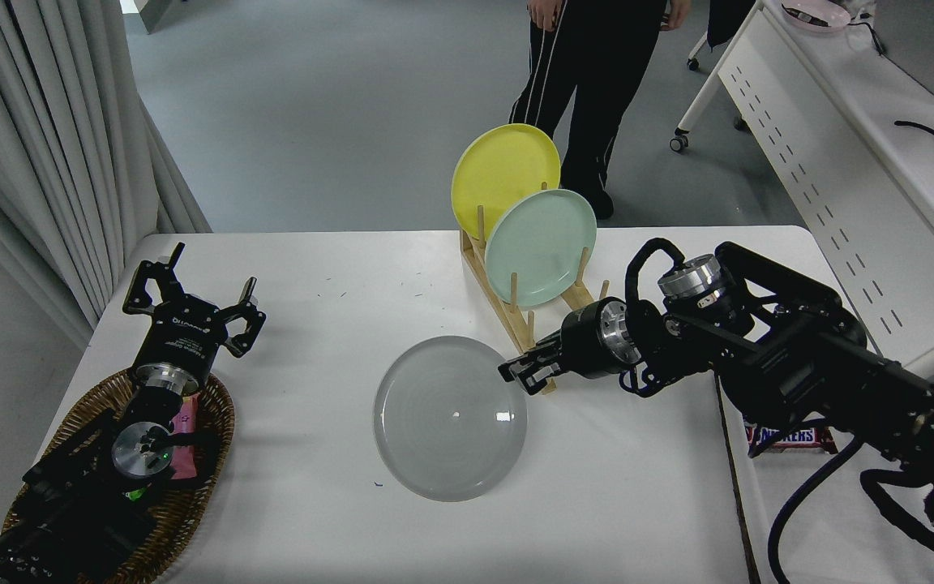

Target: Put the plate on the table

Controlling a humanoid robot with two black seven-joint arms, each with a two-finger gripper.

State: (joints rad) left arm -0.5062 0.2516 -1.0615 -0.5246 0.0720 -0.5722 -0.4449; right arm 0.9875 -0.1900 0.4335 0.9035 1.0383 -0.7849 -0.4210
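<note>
While the grey plate (450, 417) hung above the white table (337, 268) in the right gripper, it sat as the centre of everything. Nearest the camera, down to the plate's lower left, a wicker basket (199, 478) rested at the table's edge with something pink inside, and the parked left arm rose over it. Its left gripper (195, 304), up and to the left of the plate and well apart from it, had its fingers spread wide on nothing. Off to the plate's lower right, a Snickers bar (787, 438) peeked from under the right arm. At the plate's upper right rim, the right gripper (520, 375) pointed in from the side, fingertips gripping the edge; how far apart they stood, I could not tell. Just behind that gripper stood a wooden rack (516, 304), beyond the plate, holding a mint green plate (541, 246) upright and a yellow plate (504, 179) behind it. Farther still, past the table's far edge, a person (589, 89) in dark trousers stood on the floor, with a white desk (840, 146) off to the right.
</note>
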